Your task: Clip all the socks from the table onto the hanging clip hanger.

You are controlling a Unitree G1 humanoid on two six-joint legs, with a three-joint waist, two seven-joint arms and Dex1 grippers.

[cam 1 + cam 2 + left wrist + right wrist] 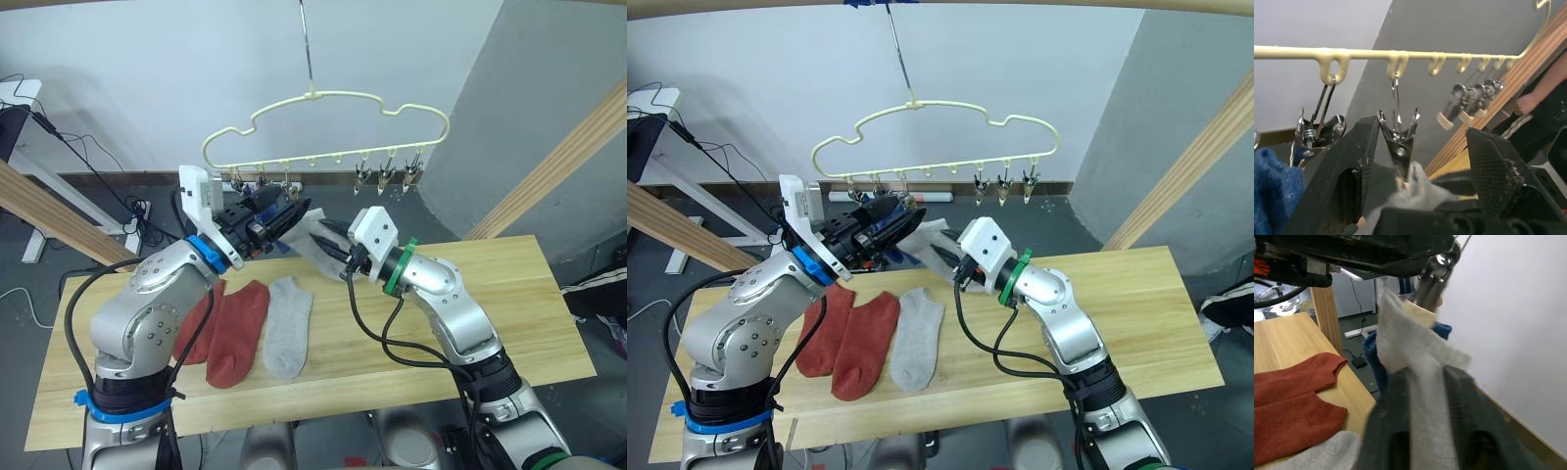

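Note:
The cream clip hanger point(323, 96) hangs above the table point(470, 323). My left gripper point(294, 211) is open, and its fingers point(1352, 161) straddle a metal clip point(1399, 142) whose lower end sits on the top edge of a light grey sock point(1420, 347). My right gripper point(328, 250) is opening around that grey sock just below the clip. Blue socks point(1273, 186) hang from clips beside it. Two rust-red socks point(235, 333) and another grey sock point(289, 328) lie flat on the table at the left.
Three bare clips point(387, 174) hang at the hanger's right end. Thick wooden poles slant at the left point(39, 211) and right point(558, 166). A person's hand point(1528, 103) shows behind the hanger. Bare wood lies to the right of the arms.

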